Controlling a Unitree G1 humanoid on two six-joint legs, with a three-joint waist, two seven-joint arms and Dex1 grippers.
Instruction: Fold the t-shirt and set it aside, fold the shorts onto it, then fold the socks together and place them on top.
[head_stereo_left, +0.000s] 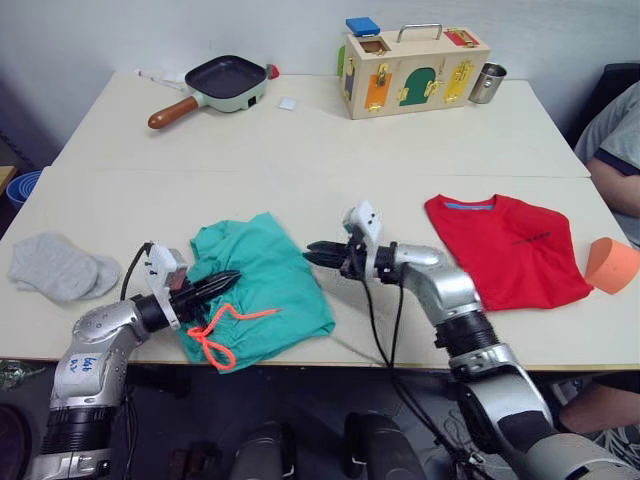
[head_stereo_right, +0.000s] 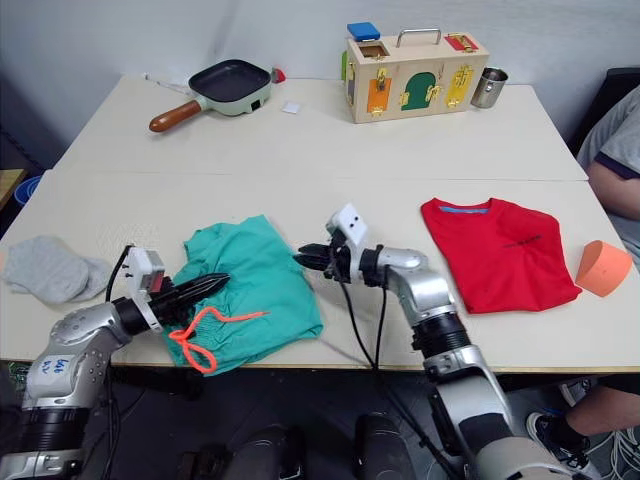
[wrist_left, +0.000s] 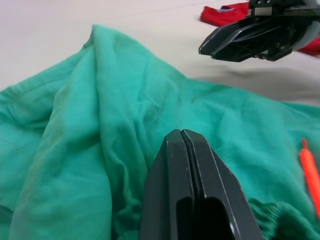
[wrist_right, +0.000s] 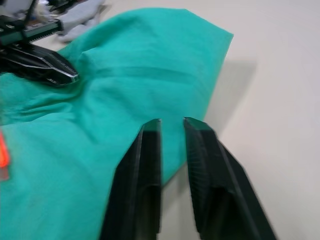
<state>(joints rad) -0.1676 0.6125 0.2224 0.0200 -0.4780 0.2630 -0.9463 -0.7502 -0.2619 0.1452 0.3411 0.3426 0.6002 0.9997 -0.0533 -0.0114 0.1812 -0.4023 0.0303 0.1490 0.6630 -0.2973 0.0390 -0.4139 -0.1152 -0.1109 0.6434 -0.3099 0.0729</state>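
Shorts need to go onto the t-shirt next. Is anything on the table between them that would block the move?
Nothing visible blocks it. Bare table lies between the shorts and the t-shirt; only the right gripper and its arm reach across that gap. The orange cup sits on the t-shirt's far side, off the path.

Bright, even light across the pale cream tabletop (head_stereo_left: 300, 150), no glare. Soft shadows hug the crumpled teal-green fabric shorts (head_stereo_left: 265, 285), darkest just beside their near edge. Up close, the right gripper's black fingers (wrist_right: 150, 175) are smeared with blur, and the shorts behind them are soft-focused too.
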